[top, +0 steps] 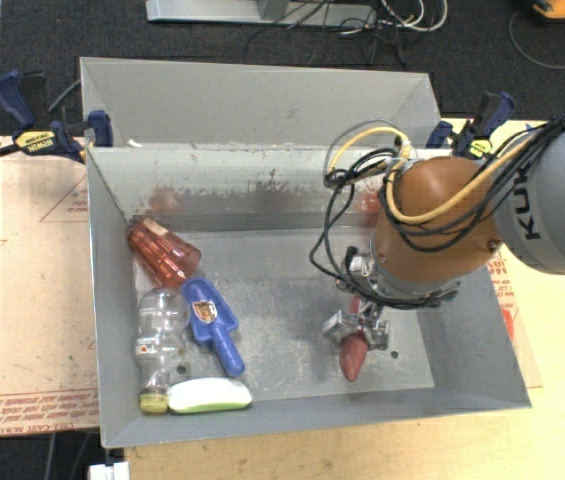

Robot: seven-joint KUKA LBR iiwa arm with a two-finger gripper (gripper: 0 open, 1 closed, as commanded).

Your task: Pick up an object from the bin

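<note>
Target thing: a small dark-red oblong piece [352,361] lay on the floor of the bin [262,183], right of centre and towards the near wall.
My tool: the tool [359,330] hung directly over the upper end of that red piece, touching it or just short of touching; I could not tell which.
Tool state: I could not tell whether it was open or closed, and nothing showed me that the red piece was gripped.
Step in hand: I judged this to be the grasp itself, low in the bin at the piece, with no lift yet.
Next move: it called for a sure closing on the red piece, then a straight rise clear of the near wall.
Other things: a blue toy-like piece [212,325], a clear bottle [159,333], an orange-red ribbed piece [163,251] and a white-and-green oblong [209,396] lay well apart on the left side, out of my way.
</note>
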